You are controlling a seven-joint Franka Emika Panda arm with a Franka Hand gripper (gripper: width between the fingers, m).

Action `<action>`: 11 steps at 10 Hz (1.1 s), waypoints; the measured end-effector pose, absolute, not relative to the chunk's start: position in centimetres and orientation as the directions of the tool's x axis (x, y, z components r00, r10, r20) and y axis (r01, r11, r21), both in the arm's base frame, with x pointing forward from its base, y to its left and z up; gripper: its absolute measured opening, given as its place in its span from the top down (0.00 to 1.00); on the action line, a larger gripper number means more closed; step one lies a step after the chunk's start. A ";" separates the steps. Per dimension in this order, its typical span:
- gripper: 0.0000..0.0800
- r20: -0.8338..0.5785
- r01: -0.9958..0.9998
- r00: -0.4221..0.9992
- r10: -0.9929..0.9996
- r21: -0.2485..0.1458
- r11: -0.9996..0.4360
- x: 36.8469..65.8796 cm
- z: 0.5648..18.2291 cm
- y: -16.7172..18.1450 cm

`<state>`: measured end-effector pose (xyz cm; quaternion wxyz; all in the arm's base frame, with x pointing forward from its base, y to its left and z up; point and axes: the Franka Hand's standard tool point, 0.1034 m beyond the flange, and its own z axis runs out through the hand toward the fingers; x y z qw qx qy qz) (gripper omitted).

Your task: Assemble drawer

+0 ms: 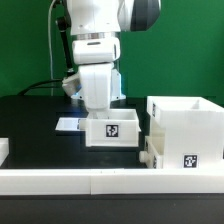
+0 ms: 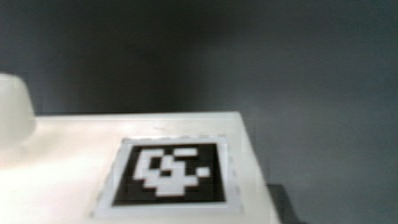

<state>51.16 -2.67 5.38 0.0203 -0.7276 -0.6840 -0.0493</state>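
A small white open-top tray [image 1: 111,130] with a square tag on its front stands on the black table at the middle. My gripper [image 1: 102,110] hangs straight down onto its back rim. The fingers reach down behind the tray wall, the jaws nearly closed on the rim. The large boxy housing [image 1: 186,126] stands at the exterior view's right, with a second small white part [image 1: 150,152] low against its near side. The wrist view shows only the tray's tagged wall [image 2: 169,172] very close, with dark table beyond; no fingers show there.
A low white border wall [image 1: 100,180] runs along the near edge of the table. The marker board [image 1: 68,124] lies flat behind the tray at the exterior view's left. A green backdrop stands behind the table.
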 end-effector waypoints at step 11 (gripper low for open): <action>0.95 0.088 0.999 0.007 0.996 -0.048 -0.002 52.2 5.3 -2.3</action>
